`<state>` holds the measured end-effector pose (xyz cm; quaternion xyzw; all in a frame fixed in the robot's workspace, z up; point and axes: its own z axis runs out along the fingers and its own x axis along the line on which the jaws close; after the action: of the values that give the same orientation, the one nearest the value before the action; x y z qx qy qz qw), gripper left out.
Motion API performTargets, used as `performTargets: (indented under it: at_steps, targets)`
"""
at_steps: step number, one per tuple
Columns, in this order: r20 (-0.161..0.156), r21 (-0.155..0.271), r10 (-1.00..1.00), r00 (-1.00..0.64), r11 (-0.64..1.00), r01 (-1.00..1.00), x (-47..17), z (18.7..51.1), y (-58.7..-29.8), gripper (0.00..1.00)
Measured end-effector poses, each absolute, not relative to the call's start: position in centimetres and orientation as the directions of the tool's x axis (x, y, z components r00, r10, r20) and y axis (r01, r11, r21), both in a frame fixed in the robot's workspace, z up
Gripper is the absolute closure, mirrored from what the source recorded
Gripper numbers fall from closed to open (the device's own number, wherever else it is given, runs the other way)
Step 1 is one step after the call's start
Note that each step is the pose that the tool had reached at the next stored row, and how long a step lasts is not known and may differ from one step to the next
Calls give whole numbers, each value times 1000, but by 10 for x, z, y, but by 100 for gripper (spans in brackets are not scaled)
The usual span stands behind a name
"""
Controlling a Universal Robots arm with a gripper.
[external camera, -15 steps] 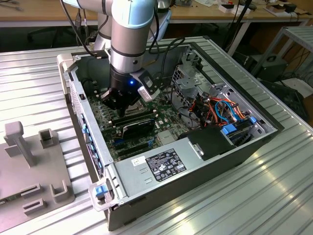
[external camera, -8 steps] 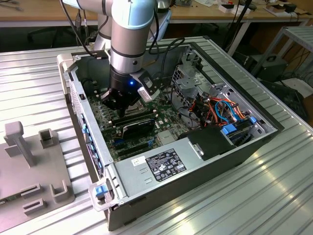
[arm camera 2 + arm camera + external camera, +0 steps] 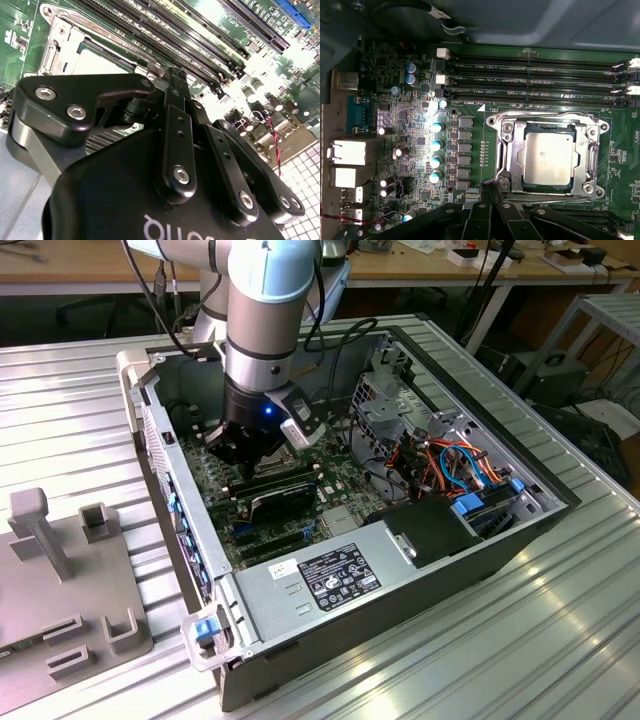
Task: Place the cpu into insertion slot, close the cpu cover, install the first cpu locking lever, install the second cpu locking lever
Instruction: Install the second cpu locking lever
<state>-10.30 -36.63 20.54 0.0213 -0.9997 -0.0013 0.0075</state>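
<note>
The cpu (image 3: 547, 160) lies flat in the insertion slot (image 3: 502, 127) on the green board, its silver face up. The cpu cover (image 3: 512, 155) is down over it, framing the chip. A thin metal locking lever (image 3: 115, 42) runs along the socket's edge to my fingertips. My gripper (image 3: 490, 192) is shut, its tips together just off the socket's corner, by the lever's end. Whether the lever is pinched between them I cannot tell. In the second wrist view the gripper (image 3: 175, 75) hovers past the pale cpu (image 3: 100, 62). In the exterior view the gripper (image 3: 245, 462) is deep inside the open computer case.
Long black memory slots (image 3: 535, 75) run beside the socket. Blue-topped capacitors (image 3: 437, 145) and rear ports (image 3: 347, 150) stand on its other side. The case wall (image 3: 165, 500), a power supply (image 3: 330, 575) and cable bundles (image 3: 450, 465) hem the arm in. A grey fixture (image 3: 60, 570) lies on the table.
</note>
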Motion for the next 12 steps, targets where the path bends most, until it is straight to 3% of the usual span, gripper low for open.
performTargets:
  at_steps: [12]
  targets:
    - [14, 15, -43, -999, 999, -43, -103, 202, -369, 89]
